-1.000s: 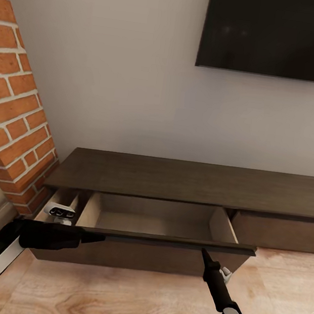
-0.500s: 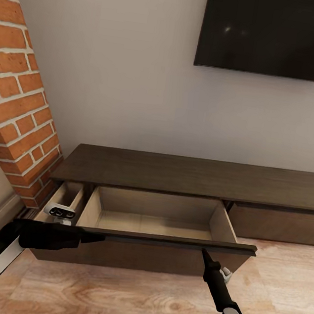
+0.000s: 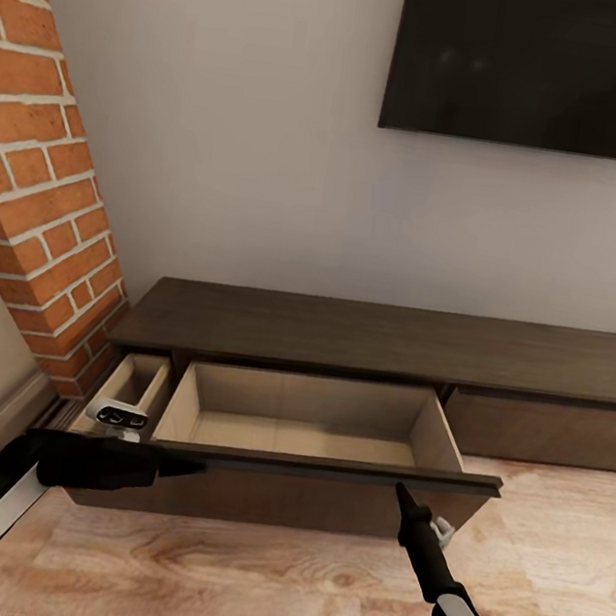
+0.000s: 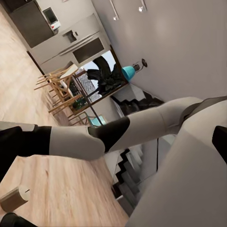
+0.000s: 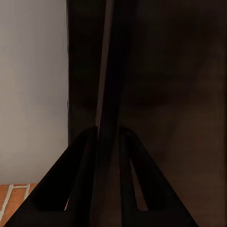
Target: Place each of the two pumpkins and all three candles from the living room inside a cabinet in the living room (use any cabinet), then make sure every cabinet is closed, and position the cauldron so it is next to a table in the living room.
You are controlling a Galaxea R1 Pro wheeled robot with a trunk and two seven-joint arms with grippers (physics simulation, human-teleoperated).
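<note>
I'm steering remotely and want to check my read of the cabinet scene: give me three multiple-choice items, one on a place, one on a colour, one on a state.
1. The brick column stands at which end of the cabinet in the head view?
A left
B right
C behind it

2. The open drawer's inside is
A dark brown
B pale beige
C white

3. The right gripper is
A wide open, away from everything
B closed on the drawer front's top edge
C holding a pumpkin

Answers:
1 A, bricks rise at left.
2 B, light panels show inside.
3 B, its fingers straddle the edge.

A white-and-black robot arm (image 4: 94, 137) crosses wooden floor (image 4: 56, 189), possibly before stairs (image 4: 127, 184).
</note>
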